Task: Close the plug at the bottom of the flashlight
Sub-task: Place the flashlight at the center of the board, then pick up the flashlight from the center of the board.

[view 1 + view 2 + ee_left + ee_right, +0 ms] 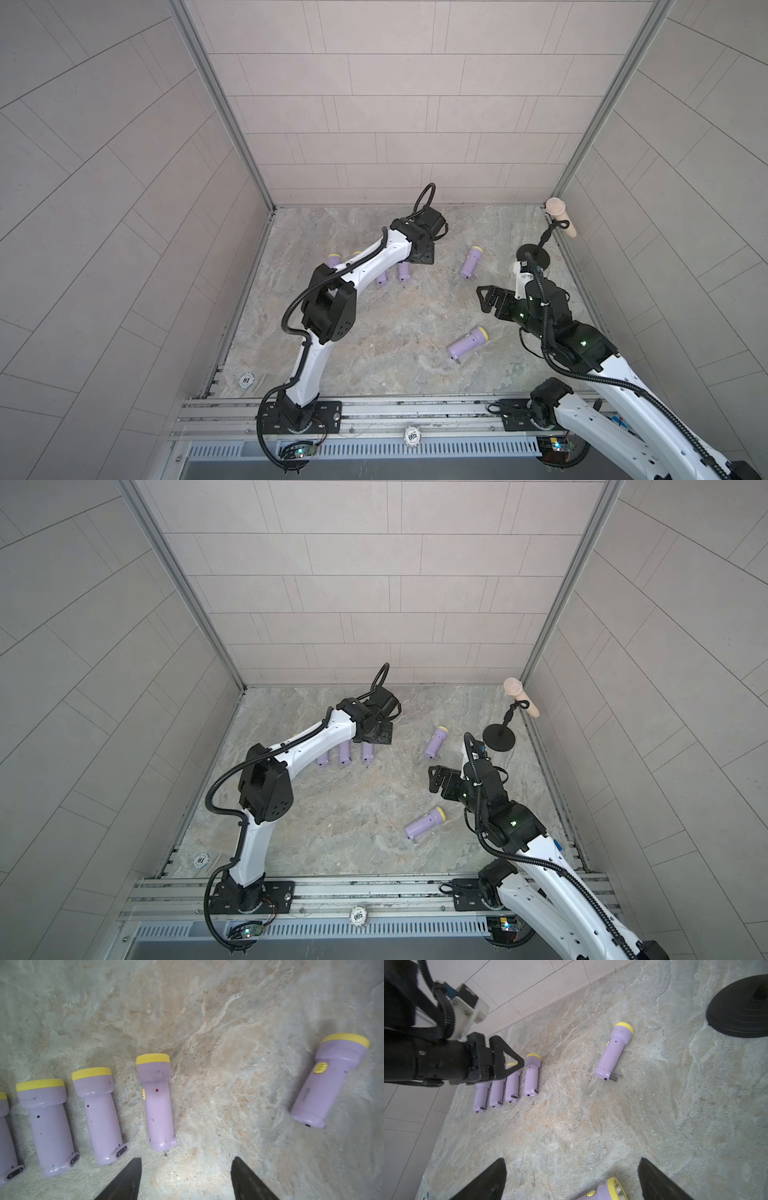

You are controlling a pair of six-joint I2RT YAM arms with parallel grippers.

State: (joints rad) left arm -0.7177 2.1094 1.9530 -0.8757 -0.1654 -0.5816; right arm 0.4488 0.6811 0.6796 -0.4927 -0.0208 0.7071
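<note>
- The left end effector (186, 1160) hangs released and empty, close above the end flashlight (158, 1103) of four lying side by side on the tabletop (228, 1022).
- The right end effector (572, 1160) gapes wide, holding nothing.
- A lone flashlight (613, 1051) lies well apart from them, its plug (613, 1078) sticking out.

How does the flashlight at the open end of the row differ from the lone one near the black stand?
Plug: the row-end flashlight has its plug folded flush into the base, while the lone flashlight has its plug sticking out.
Place: the row-end one lies side by side with three others, while the lone one lies apart, angled differently.
Both are lilac with yellow heads, lying flat on the table.
</note>
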